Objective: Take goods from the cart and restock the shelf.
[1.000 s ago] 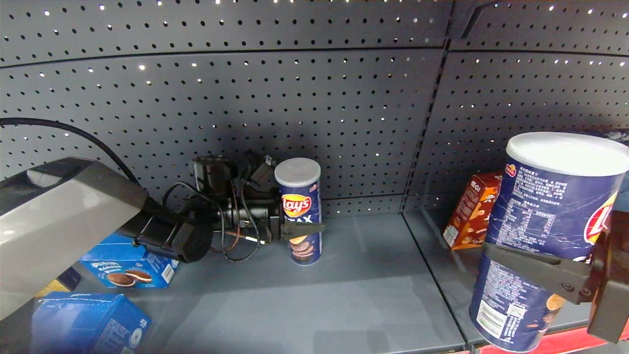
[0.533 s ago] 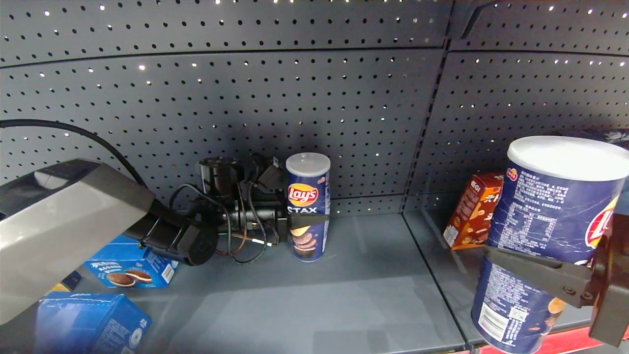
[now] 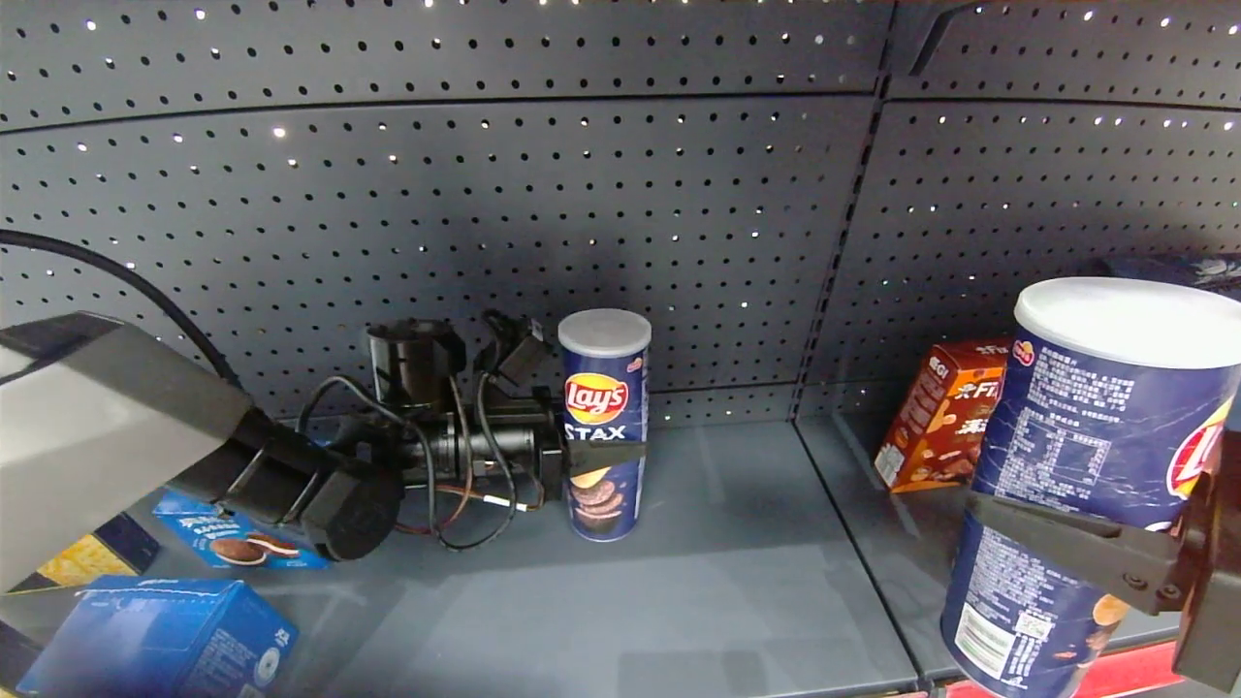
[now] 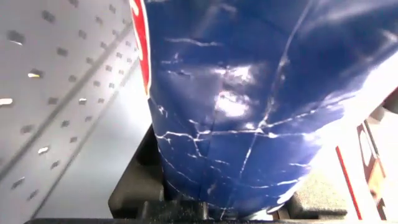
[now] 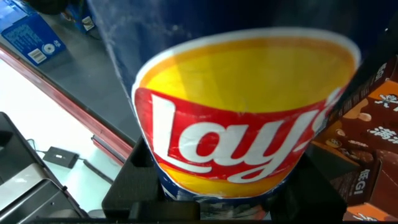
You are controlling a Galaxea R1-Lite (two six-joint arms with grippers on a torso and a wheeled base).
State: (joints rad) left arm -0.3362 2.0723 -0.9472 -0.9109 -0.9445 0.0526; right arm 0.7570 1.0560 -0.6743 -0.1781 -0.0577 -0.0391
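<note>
Head view: my left gripper (image 3: 601,454) is clamped on the rear can (image 3: 603,388), upright at the shelf's (image 3: 737,582) back. My right gripper (image 3: 1096,557) clasps the front can (image 3: 1096,417) at the front right edge. Left wrist: rear can between the jaws. Right wrist: front can likewise.

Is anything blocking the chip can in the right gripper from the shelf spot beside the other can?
Nothing visible does: the shelf between the far can and the orange box lies bare, just beyond the near can.
</note>
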